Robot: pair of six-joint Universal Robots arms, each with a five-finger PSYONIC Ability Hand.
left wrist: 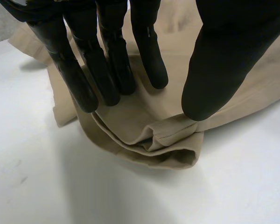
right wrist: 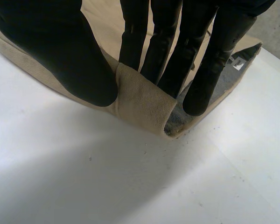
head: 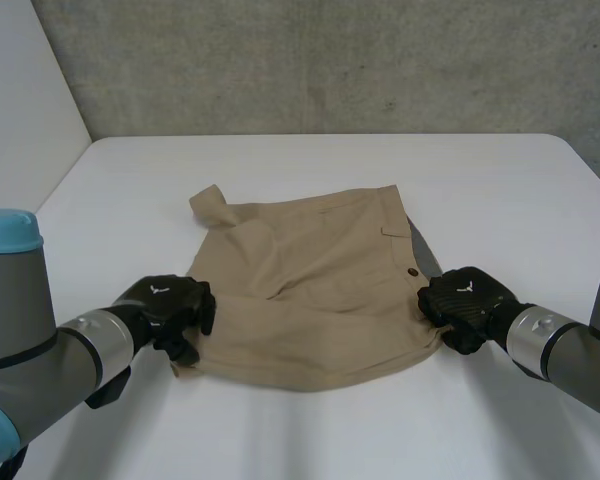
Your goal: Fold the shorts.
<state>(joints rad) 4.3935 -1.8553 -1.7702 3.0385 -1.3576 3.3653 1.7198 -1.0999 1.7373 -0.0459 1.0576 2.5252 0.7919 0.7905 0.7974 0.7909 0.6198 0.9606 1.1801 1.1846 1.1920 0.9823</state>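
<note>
Tan shorts [head: 320,290] lie folded over on the white table [head: 310,160], with one corner sticking out at the far left. My left hand [head: 170,305] is at the near left corner of the shorts. In the left wrist view its fingers [left wrist: 107,65] are straight and rest on the cloth [left wrist: 144,126], the thumb stands apart from them, and the folded corner lies loose at the fingertips. My right hand [head: 465,300] is at the near right corner, by the waistband button. There the thumb [right wrist: 60,56] and fingers pinch a fold of the cloth [right wrist: 140,102], whose grey lining shows.
A grey concrete wall [head: 330,60] rises behind the table's far edge, and a white panel [head: 20,90] stands at the left. Bare tabletop [head: 310,430] surrounds the shorts on all sides.
</note>
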